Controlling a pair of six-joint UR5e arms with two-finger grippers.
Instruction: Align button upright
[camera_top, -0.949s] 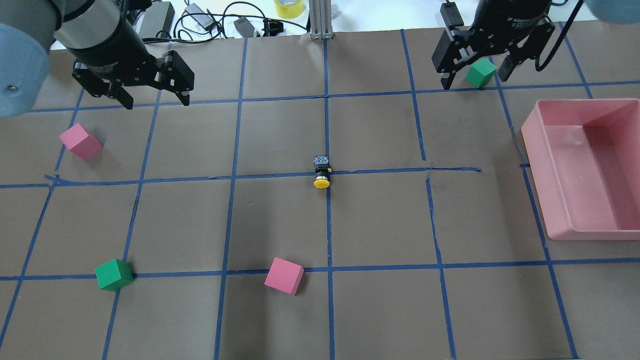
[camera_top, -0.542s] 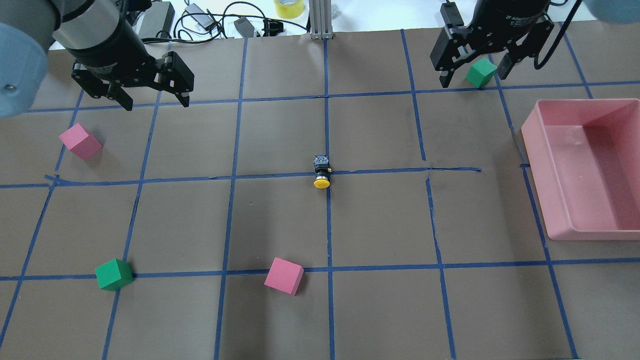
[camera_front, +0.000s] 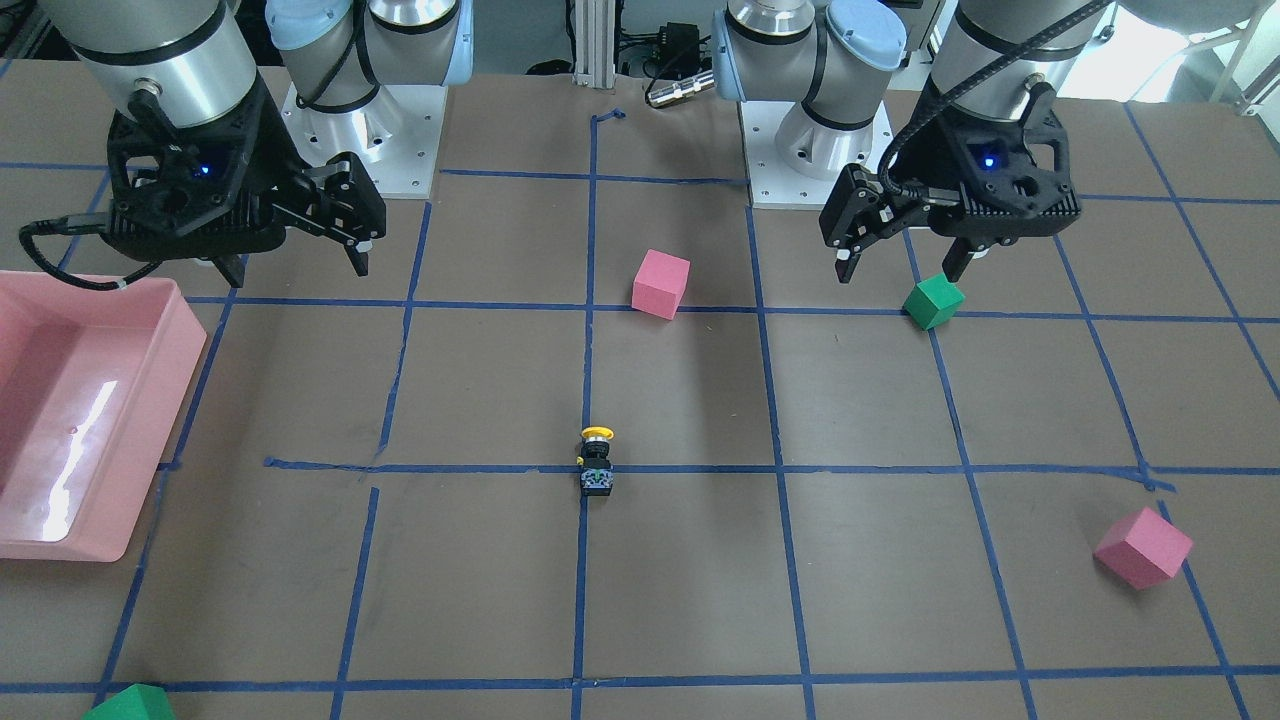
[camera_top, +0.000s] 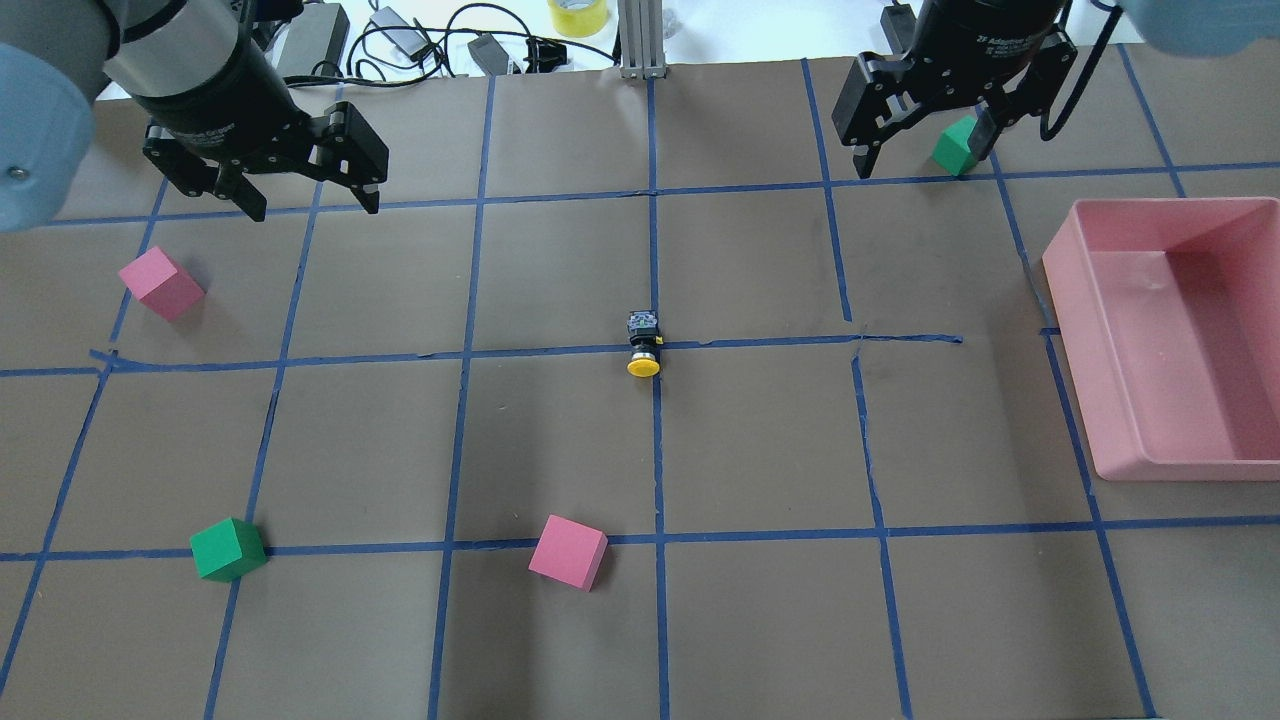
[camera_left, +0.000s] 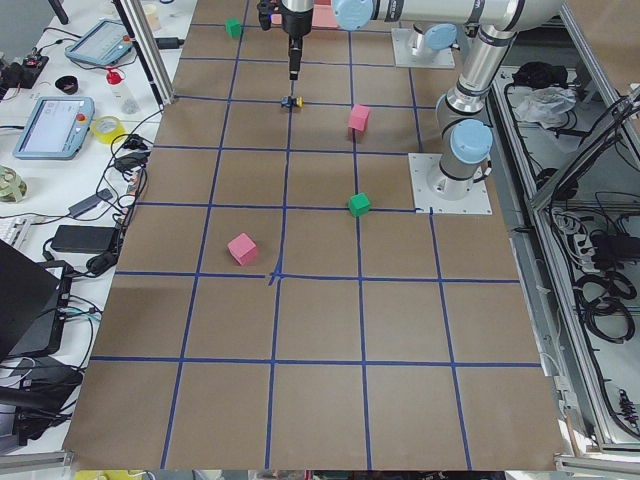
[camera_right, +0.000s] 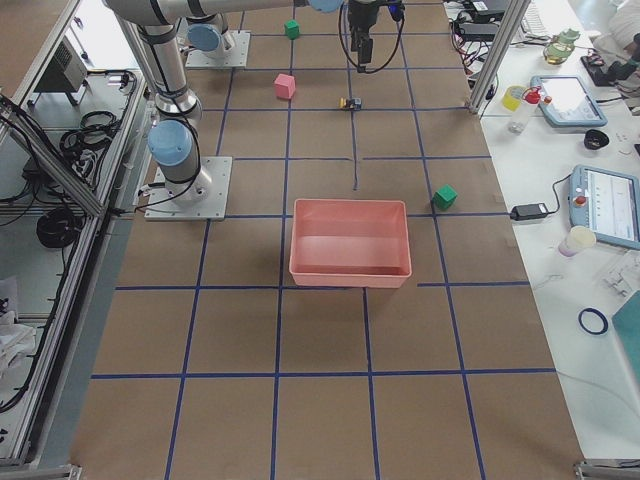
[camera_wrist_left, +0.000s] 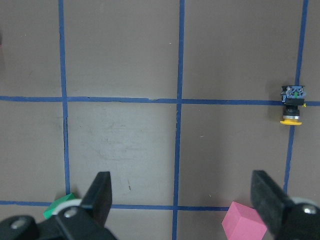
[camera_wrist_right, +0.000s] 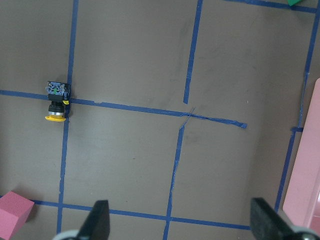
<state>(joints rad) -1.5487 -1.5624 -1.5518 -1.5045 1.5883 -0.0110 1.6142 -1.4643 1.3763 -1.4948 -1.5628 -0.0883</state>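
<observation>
Overhead exterior: right gripper (camera_top: 925, 155) partly hides green cube (camera_top: 952, 148); button (camera_top: 643, 345) lies sideways.

Button (camera_top: 643, 345): centre of table (camera_top: 760, 620), lying across a tape line (camera_top: 540, 352), cap end toward near side.
Tray (camera_top: 1078, 330): right table edge, well right of button.
Far-right cube (camera_top: 955, 145): behind tray, far side.
Far-left cube (camera_top: 160, 283): near left table edge, beyond the tape line.
Near-left cube (camera_top: 228, 548): near side, before far-left cube.
Near-centre cube (camera_top: 568, 552): near side, left-front of button, right of near-left cube.
</observation>
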